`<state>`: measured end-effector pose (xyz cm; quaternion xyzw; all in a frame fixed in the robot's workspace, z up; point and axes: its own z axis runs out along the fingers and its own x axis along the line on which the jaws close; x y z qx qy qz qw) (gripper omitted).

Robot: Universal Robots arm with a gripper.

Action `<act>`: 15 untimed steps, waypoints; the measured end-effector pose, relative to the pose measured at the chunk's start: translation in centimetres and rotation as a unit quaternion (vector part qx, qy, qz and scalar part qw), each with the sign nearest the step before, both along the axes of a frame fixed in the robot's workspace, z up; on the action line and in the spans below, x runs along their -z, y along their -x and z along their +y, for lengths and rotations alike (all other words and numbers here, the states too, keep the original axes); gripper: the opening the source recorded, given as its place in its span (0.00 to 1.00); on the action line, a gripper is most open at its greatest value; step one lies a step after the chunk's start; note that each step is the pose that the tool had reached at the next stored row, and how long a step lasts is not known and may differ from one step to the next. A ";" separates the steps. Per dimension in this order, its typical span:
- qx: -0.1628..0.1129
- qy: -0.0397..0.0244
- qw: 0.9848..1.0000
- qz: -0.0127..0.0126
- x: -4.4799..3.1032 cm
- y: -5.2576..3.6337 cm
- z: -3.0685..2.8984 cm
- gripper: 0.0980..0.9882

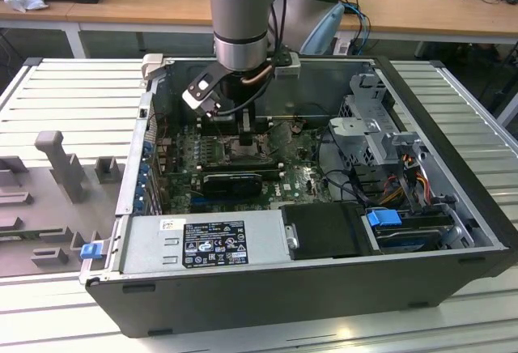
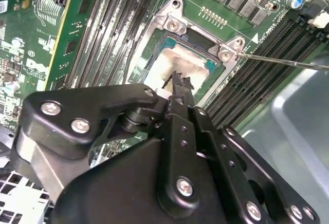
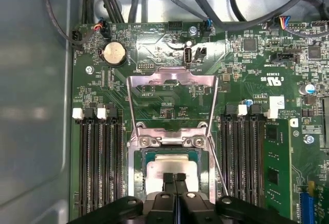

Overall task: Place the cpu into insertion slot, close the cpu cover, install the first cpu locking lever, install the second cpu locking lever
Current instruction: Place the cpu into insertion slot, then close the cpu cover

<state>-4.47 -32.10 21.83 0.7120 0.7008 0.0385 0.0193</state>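
In the exterior view, the grey robot arm [image 1: 239, 13] reaches down into an open black computer case [image 1: 336, 291]. Its black gripper [image 1: 243, 136] is low over the green circuit board [image 1: 299, 179].

In the second wrist view, the gripper's two black fingers [image 2: 180, 81] are nearly closed, with a small gap between the tips. They hover at, or touch, the small square cpu with a pale silver top [image 2: 185, 62]; I cannot tell which. The cpu lies flat inside the square, dark-rimmed, metal-framed insertion slot [image 2: 198, 35]. A thin steel lever rod [image 2: 288, 61] sticks out to one side, unlatched.

In the first wrist view, the thin grey metal cpu cover with a square window [image 3: 172, 77] is swung open and lies back over the board, away from the slot [image 3: 138, 178]. Two wire levers [image 3: 131, 116] [image 3: 216, 157] run along either side of it, neither hooked down. The nearly closed fingertips [image 3: 175, 178] sit over the near edge of the seated cpu [image 3: 172, 166].

By my judgement, the first step is done. Closing the cover and fastening both levers remain.
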 end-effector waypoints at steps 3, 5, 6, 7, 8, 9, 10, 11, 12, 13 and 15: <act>0.000 0.000 1.000 0.000 -0.35 0.00 0.00 0.01; 0.000 0.000 1.000 0.000 -0.74 0.00 0.00 0.01; 0.000 0.000 1.000 0.000 -0.88 0.00 0.00 0.01; 0.000 0.000 1.000 0.000 -1.06 0.00 0.00 0.01; 0.000 0.000 1.000 0.000 -1.06 -0.11 0.00 0.01; 0.000 0.000 1.000 0.001 -1.07 -0.40 -0.06 0.01; 0.000 -0.001 1.000 0.001 -1.06 -0.76 -0.12 0.01; 0.000 -0.001 1.000 0.002 -1.06 -1.16 -0.14 0.01; 0.000 -0.001 1.000 0.002 -1.06 -1.30 -0.16 0.01; 0.001 -0.002 1.000 0.002 -1.07 -1.30 -0.16 0.01; 0.000 -0.002 1.000 0.002 -1.10 -1.30 -0.16 0.01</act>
